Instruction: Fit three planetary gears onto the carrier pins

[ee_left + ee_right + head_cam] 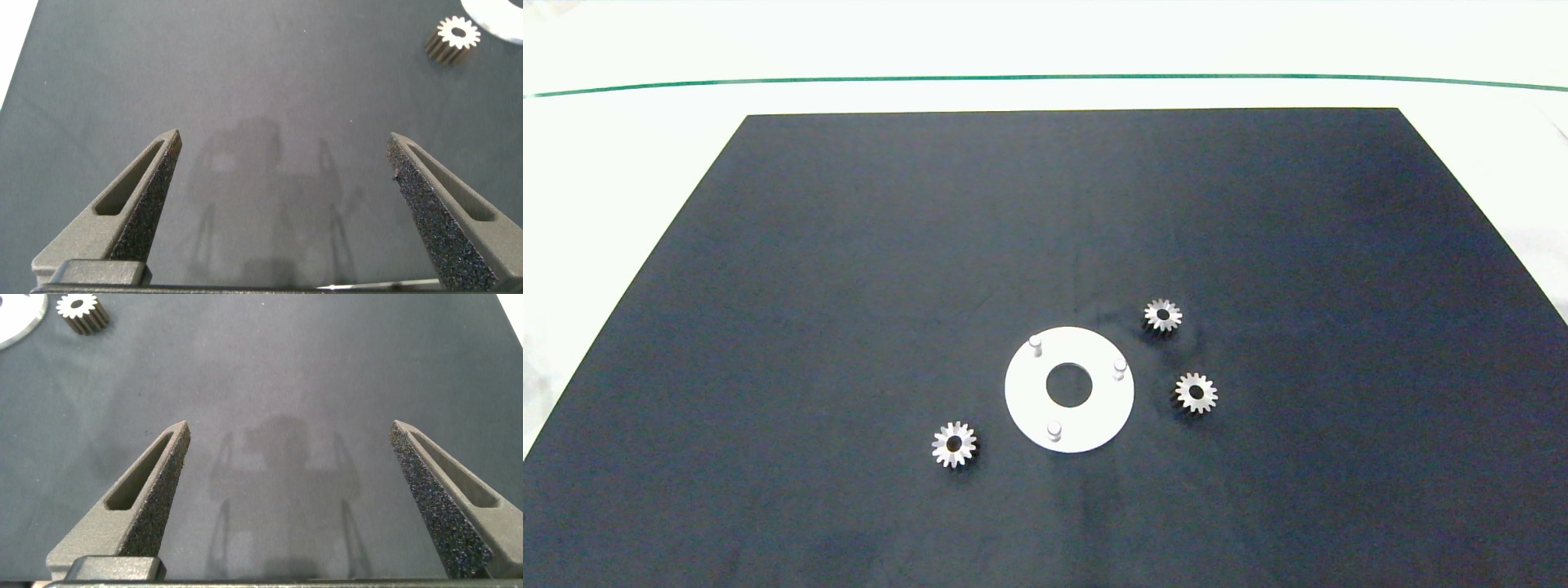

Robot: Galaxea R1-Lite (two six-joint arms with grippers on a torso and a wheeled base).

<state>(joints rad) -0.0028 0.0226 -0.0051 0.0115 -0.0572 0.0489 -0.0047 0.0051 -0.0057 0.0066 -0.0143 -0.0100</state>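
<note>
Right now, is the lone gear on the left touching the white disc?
Apart. The head view shows dark mat between the gear and the disc; the gear lies flat on the mat, clear of the disc's edge.

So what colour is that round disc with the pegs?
White, the disc on a dark mat; clearest in the head view.

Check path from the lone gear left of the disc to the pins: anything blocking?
Nothing visible. The small silver metal spur gear lies on bare dark mat, apart from the flat white round disc; all three whitish pins are bare. The left end effector is open over bare mat.
</note>
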